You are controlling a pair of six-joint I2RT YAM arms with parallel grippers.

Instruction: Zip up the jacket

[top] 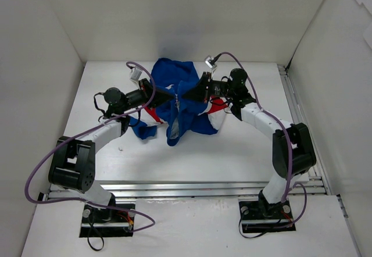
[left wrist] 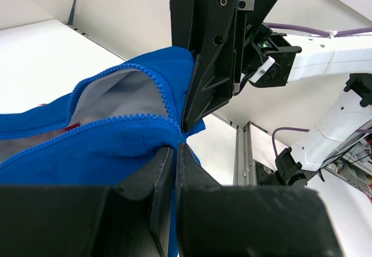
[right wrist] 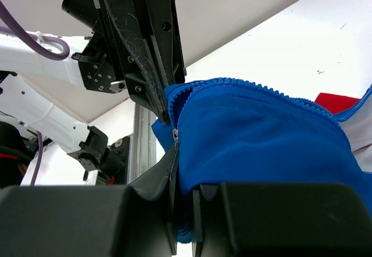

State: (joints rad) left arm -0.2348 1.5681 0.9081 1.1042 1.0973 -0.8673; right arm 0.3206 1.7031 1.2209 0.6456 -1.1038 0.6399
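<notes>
The royal-blue jacket (top: 181, 107), with red and white panels showing at its sides, is bunched at the middle of the table, its upper part held up between both arms. My left gripper (top: 169, 97) and right gripper (top: 190, 95) meet nose to nose over it. In the left wrist view my left gripper (left wrist: 175, 147) is shut on a blue fold of the jacket (left wrist: 99, 152) beside the zipper teeth (left wrist: 116, 120), which gape open over grey lining. In the right wrist view my right gripper (right wrist: 185, 170) is shut on blue fabric of the jacket (right wrist: 261, 141), a small metal zipper part (right wrist: 175, 134) at its fingertip.
White walls close in the table on three sides. An aluminium rail (top: 203, 187) runs along the near edge and another rail (top: 297, 111) along the right side. Purple cables (top: 75, 138) loop off both arms.
</notes>
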